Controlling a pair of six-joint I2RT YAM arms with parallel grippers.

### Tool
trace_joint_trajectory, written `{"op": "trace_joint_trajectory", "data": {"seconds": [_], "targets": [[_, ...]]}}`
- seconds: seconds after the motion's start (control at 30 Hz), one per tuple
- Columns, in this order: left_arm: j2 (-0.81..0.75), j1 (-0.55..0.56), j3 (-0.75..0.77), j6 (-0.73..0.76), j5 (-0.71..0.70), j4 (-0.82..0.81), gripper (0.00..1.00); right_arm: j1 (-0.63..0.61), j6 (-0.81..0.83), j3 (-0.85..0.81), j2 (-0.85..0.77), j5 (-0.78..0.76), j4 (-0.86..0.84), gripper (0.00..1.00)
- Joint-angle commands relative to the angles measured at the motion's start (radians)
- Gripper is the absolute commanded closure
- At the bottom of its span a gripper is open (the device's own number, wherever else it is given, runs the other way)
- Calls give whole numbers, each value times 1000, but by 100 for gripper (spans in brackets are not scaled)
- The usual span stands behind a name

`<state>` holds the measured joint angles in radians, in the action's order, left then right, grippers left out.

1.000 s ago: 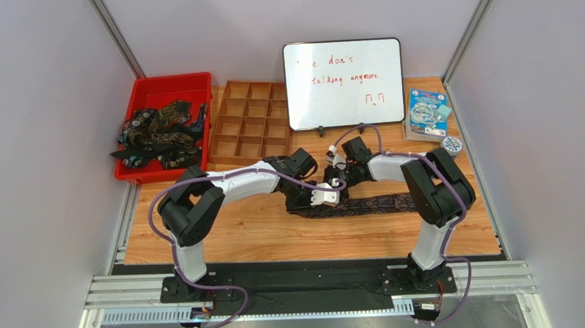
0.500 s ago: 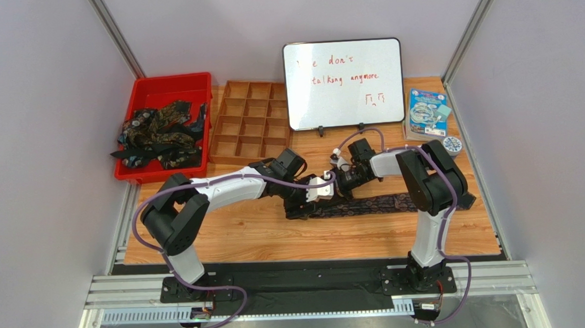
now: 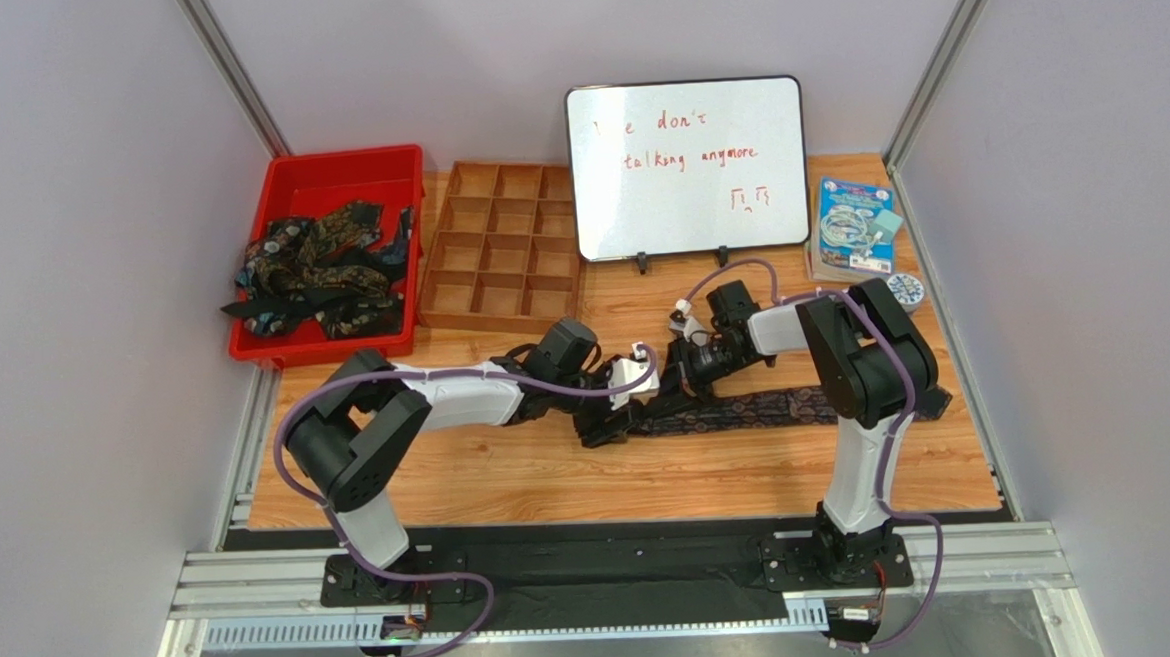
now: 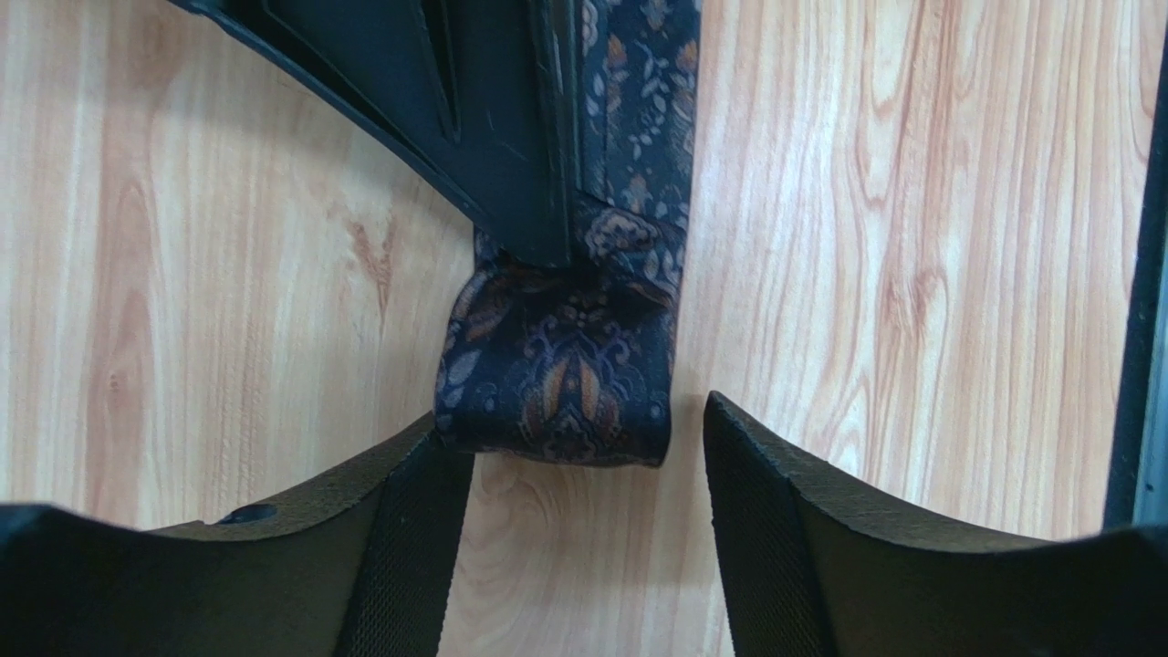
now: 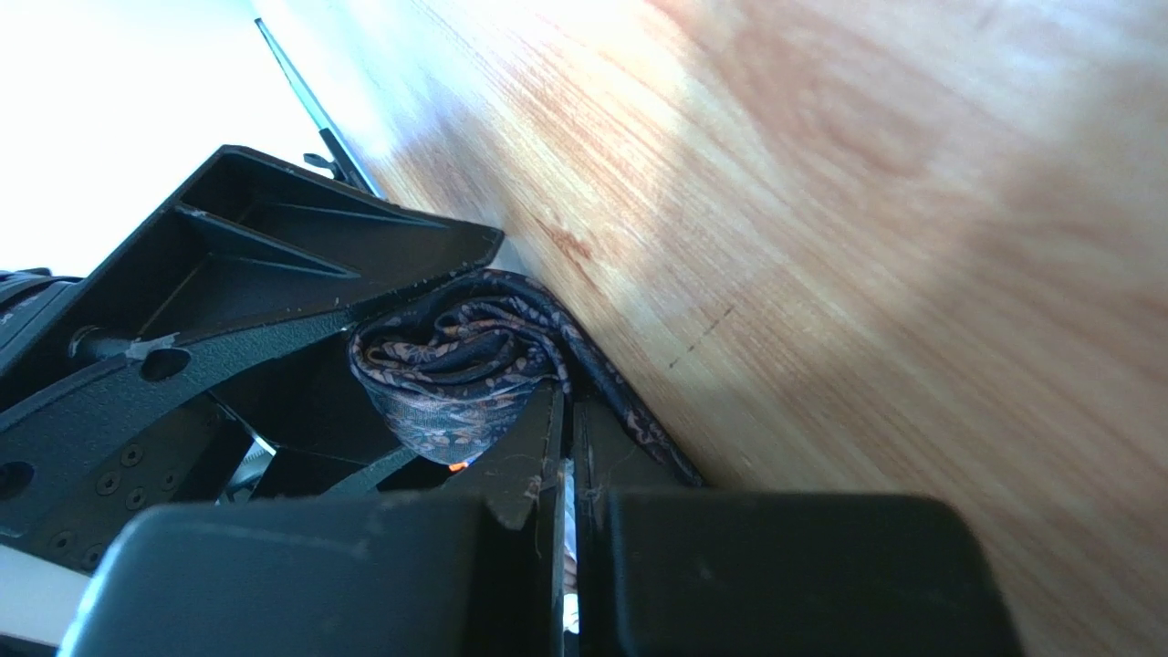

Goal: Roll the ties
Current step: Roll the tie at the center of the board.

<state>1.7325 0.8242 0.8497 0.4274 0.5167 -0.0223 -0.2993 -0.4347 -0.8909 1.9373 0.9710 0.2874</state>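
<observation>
So there's one tie point(image 3: 761, 407) laid out flat on the wooden table point(image 3: 449, 479), running from about the middle out toward the right, in front of the whiteboard point(image 3: 688, 166). Its left end is curled over into a small loose roll point(image 4: 562, 390). The left claw point(image 4: 576, 445) is wide open with nothing in it, one finger on each side of that roll, pretty much framing it. The right claw point(image 5: 566, 411) is closed tight, its tips down on the tie right at the roll. Can't tell if any fabric is actually pinched between them. The other ties point(image 3: 310, 268) are sitting in a messy heap in the red bin point(image 3: 334, 162) at the back left.
</observation>
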Motion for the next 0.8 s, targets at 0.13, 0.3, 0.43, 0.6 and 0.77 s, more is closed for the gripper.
{"op": "trace_joint_trajectory", "data": {"seconds": [0.13,0.3,0.43,0.6,0.77], "targets": [[22,1,15,-90,31,-214,36,3,63,18,57,-163,-20,100],[39,10,34,-67,51,-205,55,6,33,24,54,-164,-63,100],[26,29,37,-52,37,-154,73,5,1,24,43,-152,-91,100],[6,56,55,-19,-61,2,84,12,14,-6,-41,-121,16,78],[24,72,87,-13,-142,122,85,51,73,-26,-176,-77,166,67]]}}
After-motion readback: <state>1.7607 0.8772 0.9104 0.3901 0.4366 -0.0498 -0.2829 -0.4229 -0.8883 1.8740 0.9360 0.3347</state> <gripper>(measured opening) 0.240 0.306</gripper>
